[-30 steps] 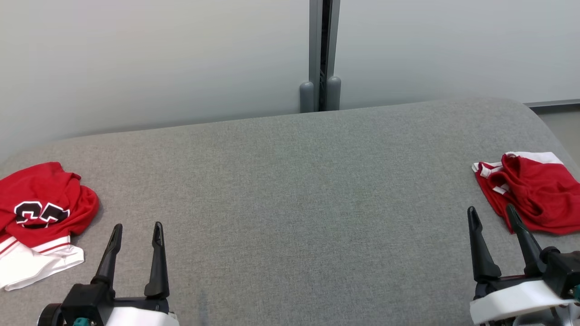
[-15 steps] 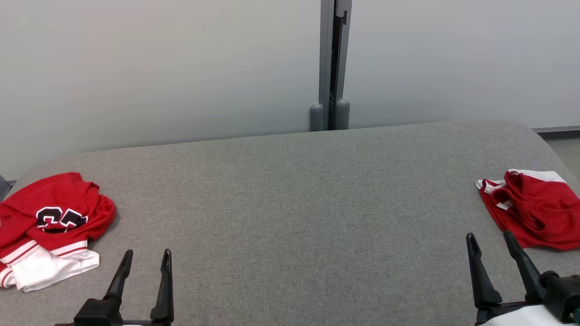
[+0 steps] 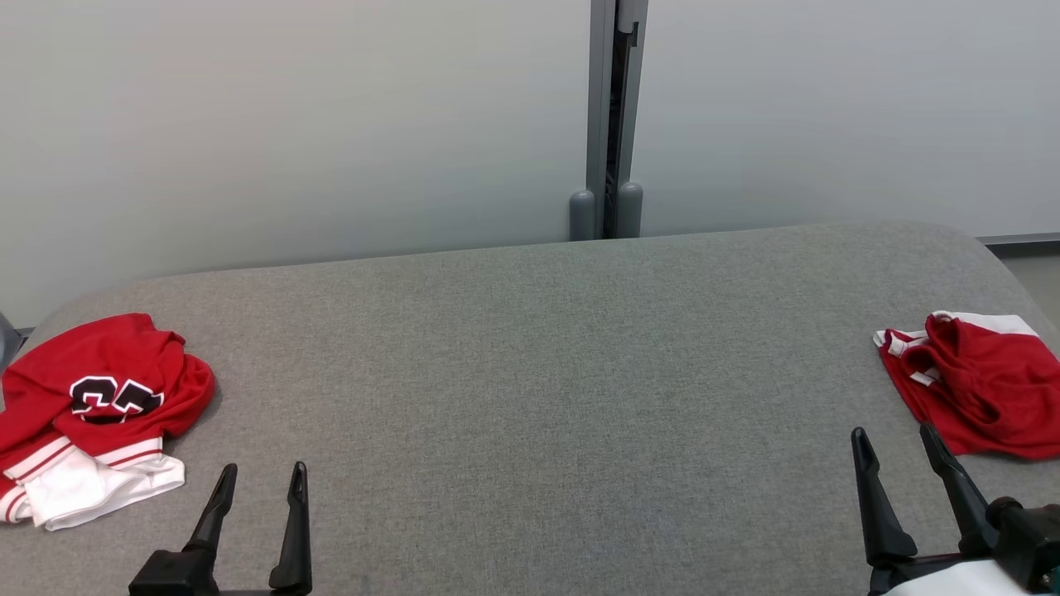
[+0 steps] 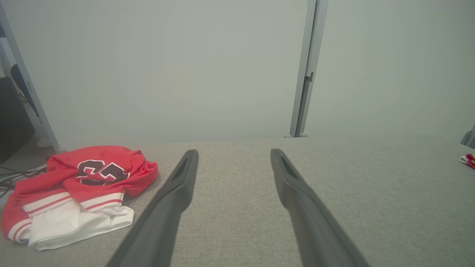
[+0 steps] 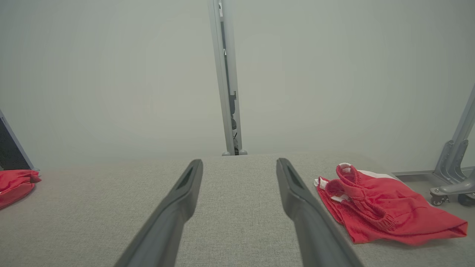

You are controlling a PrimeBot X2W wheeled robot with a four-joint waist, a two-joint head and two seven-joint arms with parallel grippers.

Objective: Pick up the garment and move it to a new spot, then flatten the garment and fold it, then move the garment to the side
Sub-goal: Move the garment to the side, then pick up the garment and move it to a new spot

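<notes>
Shows the left gripper (image 3: 263, 468) at the lower left of the head view, fingers spread wide, gripping nothing. Shows the right gripper (image 3: 892, 430) at the lower right, likewise spread and empty. Places both above the grey table (image 3: 538, 372), touching no cloth.

Finds a numbered jersey (image 3: 91, 389) crumpled at the left edge of the frame, just up and left of the left gripper, red folds over white trim. Finds a plain red garment (image 3: 985, 406) bunched at the right edge, just up and right of the right gripper. Offers the middle of the table as a likely new spot.

Cannot tell from the task which piece comes first. Risks pinching only a top layer, so that the bundle unrolls and drags rather than lifts. Risks catching a folded-under hem, leaving a twist that spoils the flattening. Risks nudging cloth off the rounded table edge, since both heaps lie close to it. Risks digging a fingertip into the soft table cover on a steep descent.
</notes>
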